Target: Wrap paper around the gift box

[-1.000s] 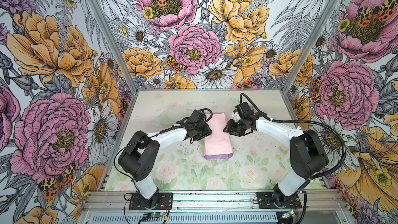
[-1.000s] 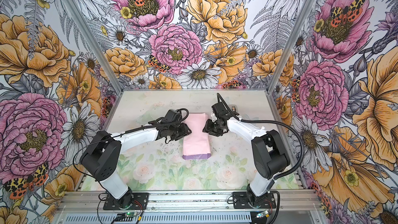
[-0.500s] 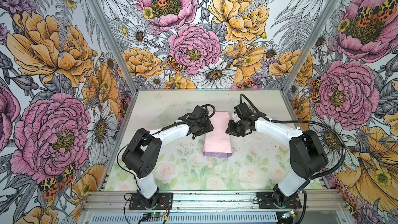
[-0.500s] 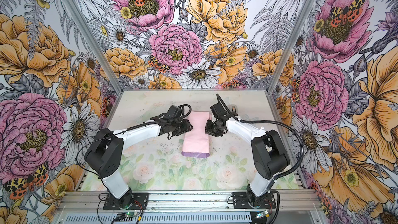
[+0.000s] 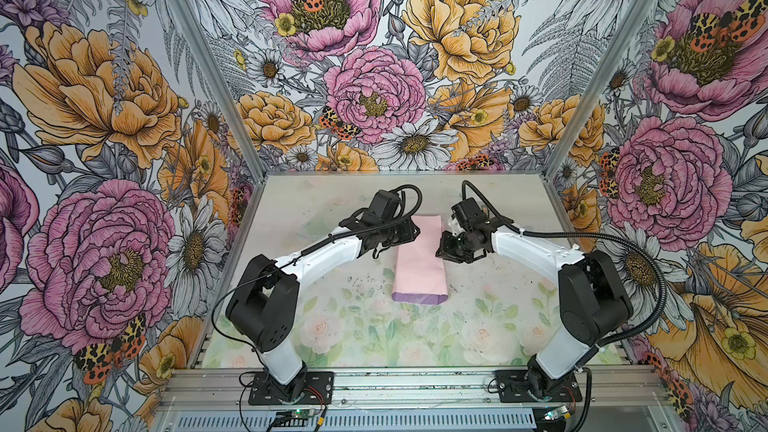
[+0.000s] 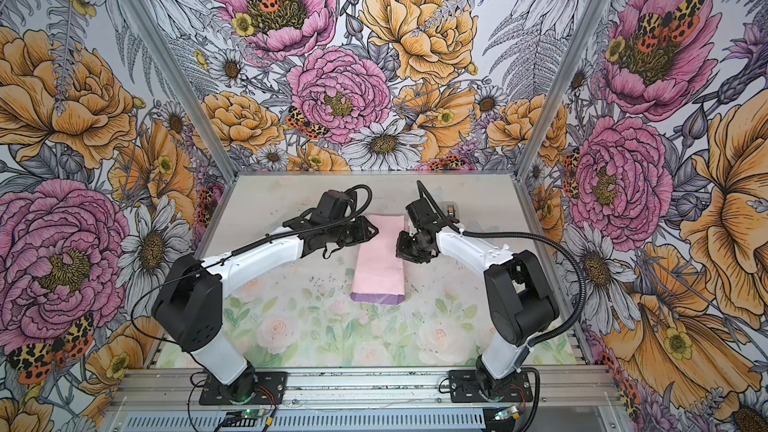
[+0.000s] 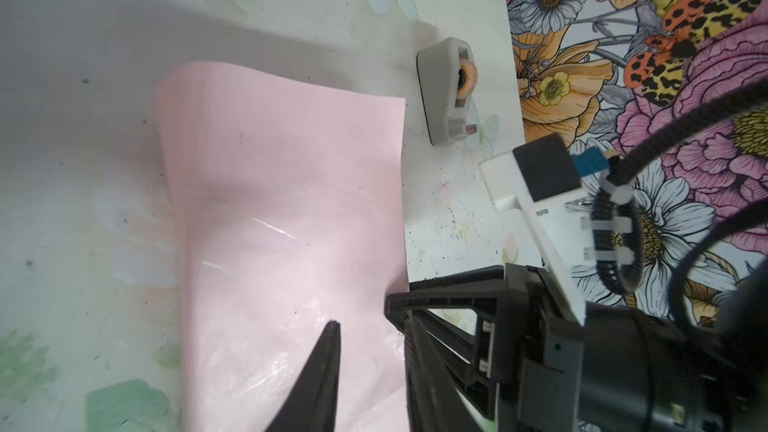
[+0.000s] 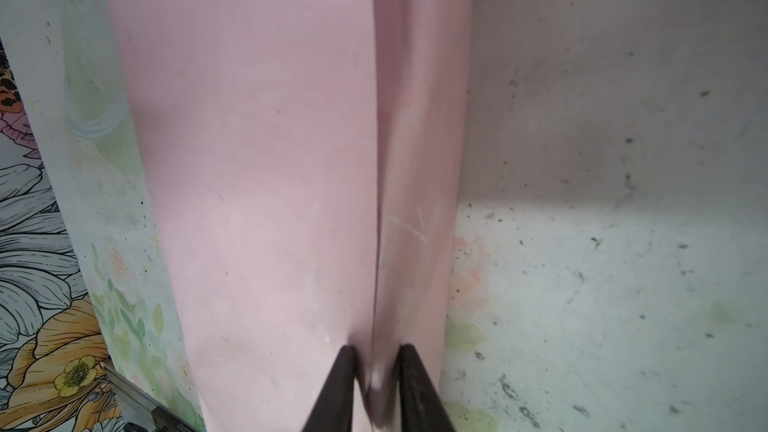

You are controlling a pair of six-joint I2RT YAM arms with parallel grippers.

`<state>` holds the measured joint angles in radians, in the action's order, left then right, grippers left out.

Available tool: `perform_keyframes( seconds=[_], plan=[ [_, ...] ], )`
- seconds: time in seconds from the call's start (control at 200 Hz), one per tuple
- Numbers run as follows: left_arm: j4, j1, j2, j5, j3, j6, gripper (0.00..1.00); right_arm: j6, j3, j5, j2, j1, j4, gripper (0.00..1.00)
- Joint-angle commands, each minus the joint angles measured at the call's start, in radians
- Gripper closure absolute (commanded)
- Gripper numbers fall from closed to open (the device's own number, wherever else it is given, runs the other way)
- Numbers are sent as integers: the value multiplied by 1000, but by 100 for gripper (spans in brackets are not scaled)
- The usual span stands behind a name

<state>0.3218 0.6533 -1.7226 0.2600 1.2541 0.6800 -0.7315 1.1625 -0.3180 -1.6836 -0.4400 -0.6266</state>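
The paper lies mid-table, folded into a long pale pink packet with a lilac strip at its near end. The gift box is hidden. My left gripper is well above the packet's left edge. In the left wrist view its jaws stand a narrow gap apart over the pink paper, gripping nothing I can see. My right gripper is at the right edge. In the right wrist view it is shut on a raised fold of the paper.
A grey tape dispenser stands at the back right, behind the right arm. Floral walls enclose the table on the left, back and right. Both arm bases are bolted to the front rail.
The left gripper has lifted to well above the packet's left edge, and its jaws have narrowed. The right gripper's jaws have closed onto the paper's right side. The packet has barely moved.
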Motion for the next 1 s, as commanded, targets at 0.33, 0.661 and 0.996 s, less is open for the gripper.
perform_keyframes(
  seconds=[0.33, 0.661, 0.996],
  plan=[
    [-128, 11, -64, 130, -90, -42, 81, 32, 33, 10, -31, 1, 4, 79],
    [-173, -4, -76, 117, -192, -41, 86, 75, 36, 34, 71, 33, 4, 65],
    [-177, -2, -78, 122, -206, -42, 86, 364, 45, -131, 161, 332, 2, 61]
  ],
)
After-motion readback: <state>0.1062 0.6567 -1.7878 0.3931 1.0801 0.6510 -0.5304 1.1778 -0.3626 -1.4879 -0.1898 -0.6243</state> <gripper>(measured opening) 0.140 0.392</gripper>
